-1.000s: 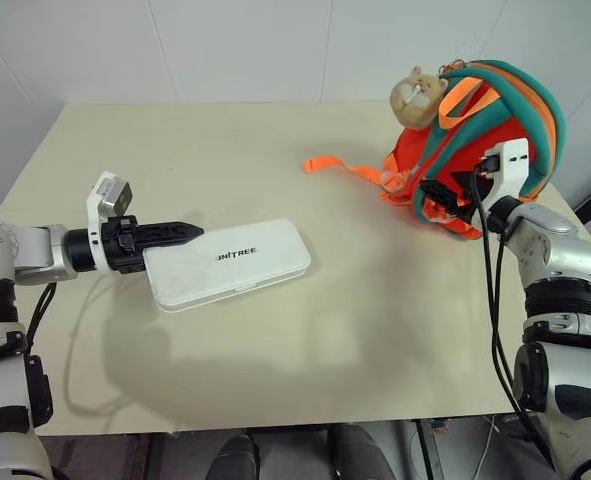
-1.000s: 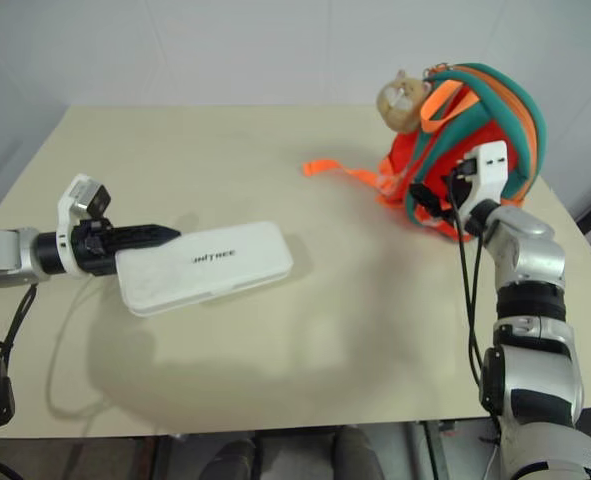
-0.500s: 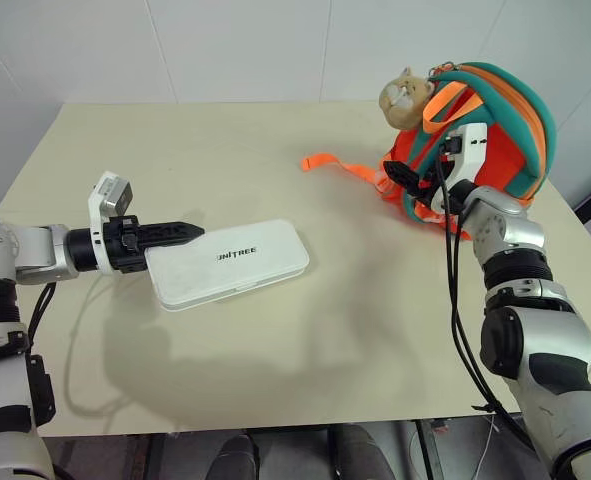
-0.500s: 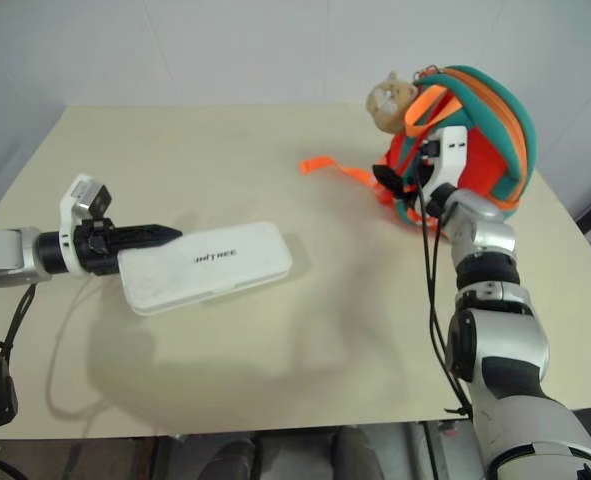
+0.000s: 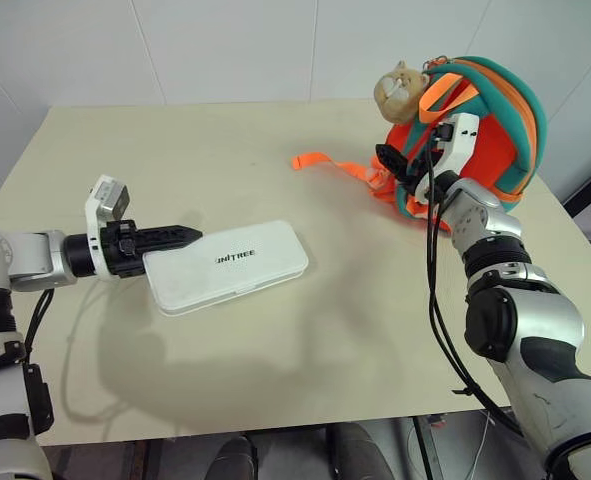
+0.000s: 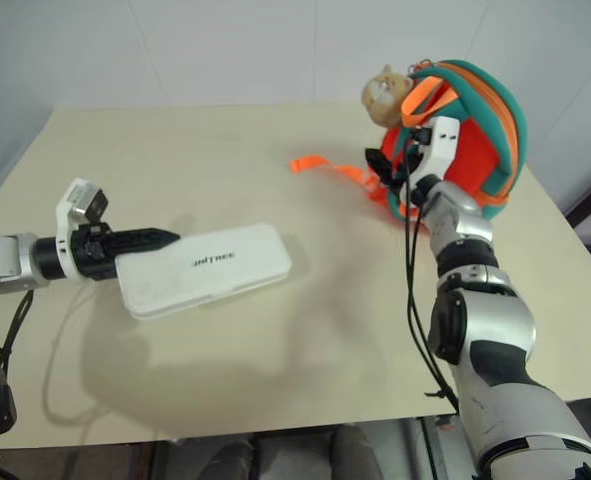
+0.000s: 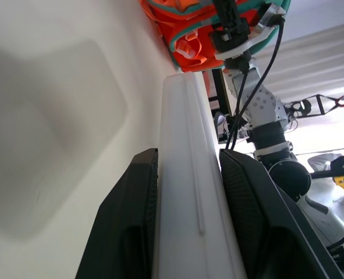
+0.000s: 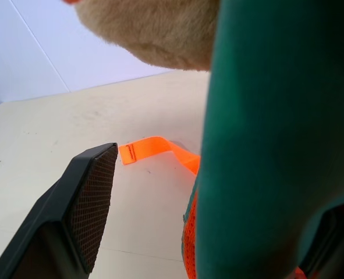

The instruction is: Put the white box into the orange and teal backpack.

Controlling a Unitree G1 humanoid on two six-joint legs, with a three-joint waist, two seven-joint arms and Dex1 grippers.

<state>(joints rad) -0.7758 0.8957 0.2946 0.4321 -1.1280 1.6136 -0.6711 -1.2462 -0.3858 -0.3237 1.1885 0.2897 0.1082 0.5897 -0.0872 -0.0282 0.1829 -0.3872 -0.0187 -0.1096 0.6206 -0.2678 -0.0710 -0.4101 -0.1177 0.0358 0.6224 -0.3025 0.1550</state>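
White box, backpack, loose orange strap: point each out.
white box (image 5: 230, 265): left eye view, lid by the lettering.
orange and teal backpack (image 5: 495, 150): left eye view, orange side panel.
orange strap (image 5: 317, 160): left eye view, free end.

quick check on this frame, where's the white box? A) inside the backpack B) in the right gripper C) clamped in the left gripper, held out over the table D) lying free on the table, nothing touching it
C: the left gripper is closed on one end of the white box, and in the left wrist view a black finger presses each face.
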